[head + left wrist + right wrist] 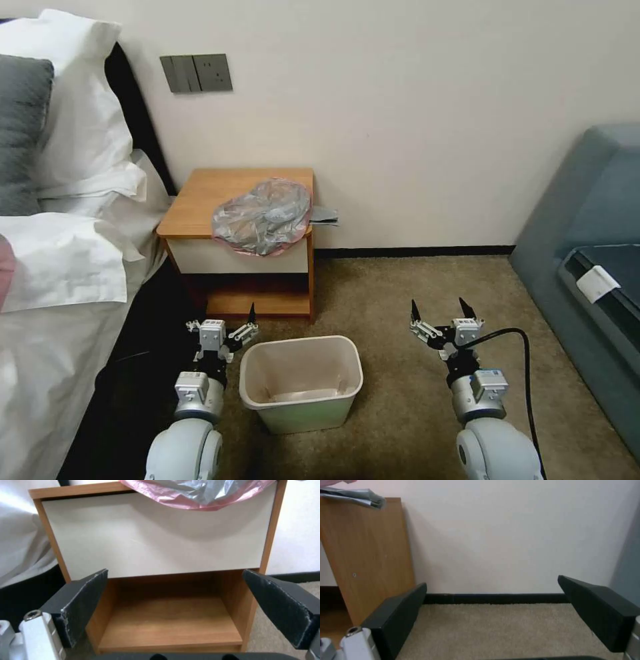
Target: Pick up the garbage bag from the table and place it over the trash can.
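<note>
The garbage bag (263,216), grey crinkled film with a pink rim, lies on the right half of the table (200,193) and droops over its front edge; the left wrist view shows that hanging rim (200,495) above the white front panel. The beige trash can (301,381) stands upright on the carpet in front of the table, between my arms. My left gripper (223,320) hovers low beside the can's left rim, open, facing the table's shelf (170,622). My right gripper (440,310) is open over the carpet to the can's right.
A bed with white pillows (73,133) runs along the left, close to the left arm. A blue-grey sofa (593,267) stands at the right. A black cable (527,373) loops by the right wrist. A grey item (325,215) lies at the table's right edge.
</note>
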Controlling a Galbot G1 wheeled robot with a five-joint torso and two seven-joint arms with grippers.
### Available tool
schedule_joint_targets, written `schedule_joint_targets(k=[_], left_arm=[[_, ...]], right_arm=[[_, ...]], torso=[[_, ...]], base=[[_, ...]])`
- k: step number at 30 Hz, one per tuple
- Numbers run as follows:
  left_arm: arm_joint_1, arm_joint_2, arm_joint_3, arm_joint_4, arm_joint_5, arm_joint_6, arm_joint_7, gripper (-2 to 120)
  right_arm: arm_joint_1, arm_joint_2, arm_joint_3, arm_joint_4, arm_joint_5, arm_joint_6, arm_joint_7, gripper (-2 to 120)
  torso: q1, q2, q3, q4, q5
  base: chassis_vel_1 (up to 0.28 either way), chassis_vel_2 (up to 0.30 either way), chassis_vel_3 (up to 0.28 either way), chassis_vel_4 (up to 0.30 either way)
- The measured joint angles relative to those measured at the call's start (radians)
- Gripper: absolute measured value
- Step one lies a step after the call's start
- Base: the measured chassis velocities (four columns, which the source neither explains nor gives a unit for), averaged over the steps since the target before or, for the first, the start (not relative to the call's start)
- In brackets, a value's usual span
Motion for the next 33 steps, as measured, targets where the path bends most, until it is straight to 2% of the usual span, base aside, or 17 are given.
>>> schedule_joint_targets(k=[15, 18, 19, 22, 23, 26, 27, 30, 31, 33], left_arm=[[0.007, -0.001, -0.004, -0.012, -0.001, 0.0, 0.0, 100], [0.052, -0.009, -0.032, -0.087, -0.021, 0.003, 0.0, 100], [0.052, -0.009, -0.032, -0.087, -0.021, 0.003, 0.0, 100], [0.111, -0.02, -0.069, -0.184, -0.048, 0.008, 0.0, 100], [0.111, -0.02, -0.069, -0.184, -0.048, 0.008, 0.0, 100], [0.17, -0.032, -0.105, -0.281, -0.074, 0.014, -0.001, 100], [0.17, -0.032, -0.105, -0.281, -0.074, 0.014, -0.001, 100], [0.224, -0.043, -0.139, -0.373, -0.099, 0.019, -0.002, 100], [0.224, -0.043, -0.139, -0.373, -0.099, 0.019, -0.002, 100], [0.26, -0.049, -0.161, -0.43, -0.115, 0.022, -0.002, 100]], right_arm=[[-0.006, 0.0, 0.0, 0.01, 0.003, 0.0, 0.0, 100], [-0.048, -0.002, 0.005, 0.098, 0.031, -0.012, 0.004, 100], [-0.048, -0.002, 0.005, 0.098, 0.031, -0.012, 0.004, 100], [-0.104, -0.004, 0.012, 0.21, 0.068, -0.029, 0.01, 100], [-0.104, -0.004, 0.012, 0.21, 0.068, -0.029, 0.01, 100], [-0.158, -0.006, 0.018, 0.322, 0.105, -0.046, 0.015, 100], [-0.158, -0.006, 0.018, 0.322, 0.105, -0.046, 0.015, 100], [-0.21, -0.009, 0.025, 0.427, 0.141, -0.062, 0.021, 100], [-0.21, -0.009, 0.025, 0.427, 0.141, -0.062, 0.021, 100], [-0.241, -0.011, 0.028, 0.488, 0.162, -0.071, 0.024, 100]], torso=[[0.0, 0.0, 0.0, 0.0, 0.0], [0.0, 0.0, 0.0, 0.0, 0.0], [0.0, 0.0, 0.0, 0.0, 0.0], [0.0, 0.0, 0.0, 0.0, 0.0], [0.0, 0.0, 0.0, 0.0, 0.0], [0.0, 0.0, 0.0, 0.0, 0.0], [0.0, 0.0, 0.0, 0.0, 0.0], [0.0, 0.0, 0.0, 0.0, 0.0], [0.0, 0.0, 0.0, 0.0, 0.0], [0.0, 0.0, 0.0, 0.0, -0.0004]], base=[[0.0, 0.0, 0.0, 0.0], [0.0, 0.0, 0.0, 0.0], [0.0, 0.0, 0.0, 0.0], [0.0, 0.0, 0.0, 0.0], [0.0, 0.0, 0.0, 0.0], [0.0, 0.0, 0.0, 0.0], [0.0, 0.0, 0.0, 0.0], [0.0, 0.0, 0.0, 0.0], [0.0, 0.0, 0.0, 0.0], [0.0, 0.0, 0.0, 0.0]])
